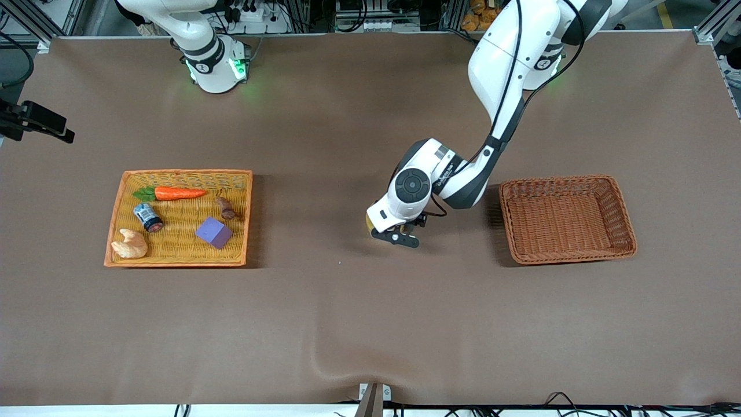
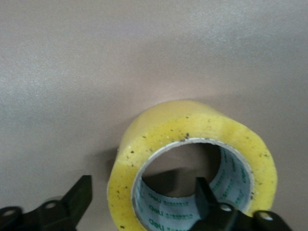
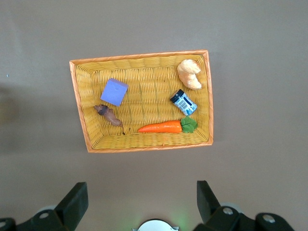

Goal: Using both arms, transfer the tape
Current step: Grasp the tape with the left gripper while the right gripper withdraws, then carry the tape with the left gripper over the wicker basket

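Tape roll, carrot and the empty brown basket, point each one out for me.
tape roll (image 2: 159, 130), left wrist view, yellow outer band
carrot (image 1: 178, 193), front view, orange body
brown basket (image 1: 625, 220), front view, rim

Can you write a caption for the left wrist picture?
Open left gripper straddling the wall of the yellow tape roll on the brown table.

There are 2 woven baskets: 1 shallow yellow wicker tray with an orange rim (image 1: 179, 263) and 1 deeper reddish-brown wicker basket (image 1: 622, 217). In the yellow tray lie 5 items: 1 orange carrot with green leaves (image 1: 176, 193), 1 small dark labelled jar (image 1: 147, 216), 1 purple block (image 1: 213, 233), 1 brown lumpy piece (image 1: 226, 208) and 1 pale tan pastry-like piece (image 1: 130, 245). Between the baskets is 1 roll of translucent yellowish packing tape (image 2: 159, 134). 2 white jointed arms are present.
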